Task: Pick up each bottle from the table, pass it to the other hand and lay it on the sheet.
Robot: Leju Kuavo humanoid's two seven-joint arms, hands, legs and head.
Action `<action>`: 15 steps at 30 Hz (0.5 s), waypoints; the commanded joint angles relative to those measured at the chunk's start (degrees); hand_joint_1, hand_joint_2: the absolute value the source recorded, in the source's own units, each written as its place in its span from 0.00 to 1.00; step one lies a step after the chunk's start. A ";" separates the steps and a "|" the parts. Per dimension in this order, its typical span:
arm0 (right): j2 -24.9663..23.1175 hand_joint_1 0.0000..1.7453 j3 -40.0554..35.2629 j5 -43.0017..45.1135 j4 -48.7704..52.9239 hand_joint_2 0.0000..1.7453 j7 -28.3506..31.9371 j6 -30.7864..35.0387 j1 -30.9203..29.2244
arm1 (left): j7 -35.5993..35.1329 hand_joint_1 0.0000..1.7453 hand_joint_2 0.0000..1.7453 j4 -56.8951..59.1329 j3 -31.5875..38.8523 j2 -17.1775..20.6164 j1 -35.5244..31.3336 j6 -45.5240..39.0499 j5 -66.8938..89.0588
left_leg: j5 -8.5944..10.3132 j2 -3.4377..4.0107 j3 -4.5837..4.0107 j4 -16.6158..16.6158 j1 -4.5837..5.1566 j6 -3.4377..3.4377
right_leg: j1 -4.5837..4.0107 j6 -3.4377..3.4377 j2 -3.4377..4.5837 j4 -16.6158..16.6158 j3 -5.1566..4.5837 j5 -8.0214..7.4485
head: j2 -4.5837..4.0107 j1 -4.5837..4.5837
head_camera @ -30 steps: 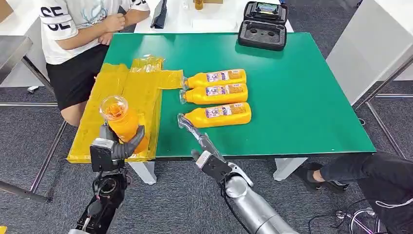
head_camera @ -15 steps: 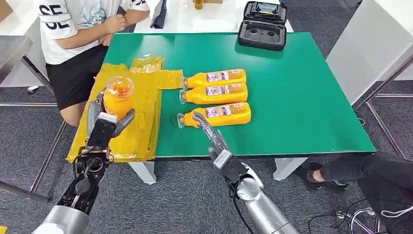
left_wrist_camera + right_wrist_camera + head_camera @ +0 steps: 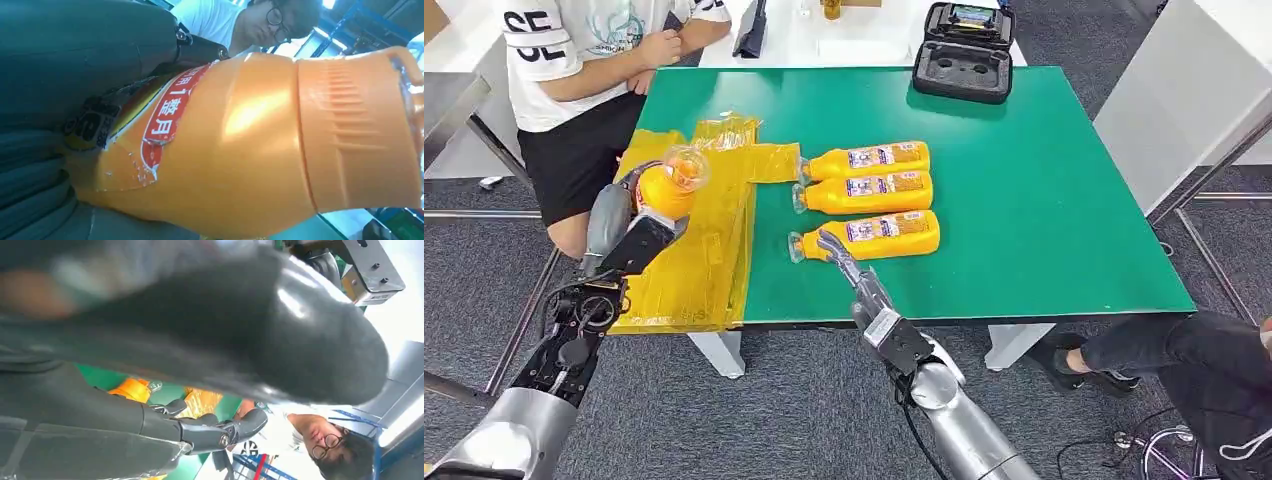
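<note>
Carried farther over the sheet (image 3: 699, 250), the bottle (image 3: 667, 185) sits gripped in left-hand fingers (image 3: 609, 215); right hand (image 3: 849, 270) empty, fingers extended.

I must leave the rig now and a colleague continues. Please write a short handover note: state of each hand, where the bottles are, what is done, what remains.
Left hand: grips one orange bottle above the yellow sheet, not yet laid down.
Right hand: holds nothing, fingers extended at the neck end of the nearest bottle on the green table.
Two more bottles, the middle bottle and the far bottle, lie beside it.
Done: no bottle lies on the sheet.
Left: lay down the held bottle, then pick up, pass and lay the other three.
A person sits by the far left corner.
</note>
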State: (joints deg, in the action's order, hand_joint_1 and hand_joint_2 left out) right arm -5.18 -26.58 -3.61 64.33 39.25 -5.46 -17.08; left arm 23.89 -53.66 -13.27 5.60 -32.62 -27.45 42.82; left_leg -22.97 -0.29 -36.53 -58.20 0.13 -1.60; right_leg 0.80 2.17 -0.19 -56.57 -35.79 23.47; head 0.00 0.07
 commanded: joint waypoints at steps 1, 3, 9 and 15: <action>-0.16 0.00 0.32 -1.71 -3.29 1.00 0.33 -1.21 0.12 | -3.36 1.00 1.00 15.60 -10.02 2.58 -12.05 5.86 8.43 | -0.06 -0.16 0.18 -0.04 -0.11 0.11 | -0.12 -0.10 -0.17 -0.01 0.25 0.10 | 0.00 0.00; -0.55 0.00 0.97 -3.10 -3.26 1.00 0.47 -1.30 1.59 | -5.01 1.00 1.00 20.34 -13.47 1.90 -15.89 7.95 12.72 | -0.06 -0.24 0.23 -0.04 -0.14 0.13 | -0.15 -0.12 -0.25 0.00 0.30 0.13 | 0.00 0.00; -0.75 0.00 2.15 -6.80 -0.64 1.00 -0.72 -2.45 4.93 | -8.69 1.00 1.00 27.92 -20.83 -2.17 -21.61 18.31 20.88 | -0.06 -0.30 0.26 -0.01 -0.11 0.10 | -0.11 -0.14 -0.32 0.04 0.34 0.12 | 0.00 0.00; -1.41 0.00 2.73 -9.46 -1.81 1.00 -1.49 -5.11 4.81 | -9.14 1.00 1.00 28.65 -24.76 -1.38 -19.90 23.94 25.63 | -0.07 -0.02 0.29 0.02 -0.06 0.13 | -0.06 -0.21 -0.04 0.04 0.29 0.03 | 0.00 0.00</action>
State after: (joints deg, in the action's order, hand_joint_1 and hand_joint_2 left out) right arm -6.03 -25.97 -11.45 64.52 38.40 -8.94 -11.99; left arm 15.17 -33.74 -29.49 4.98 -48.58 -6.11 66.43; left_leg -22.93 -0.27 -36.55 -58.21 0.13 -1.55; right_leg 0.79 2.02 -0.19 -56.57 -35.82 23.38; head 0.00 0.07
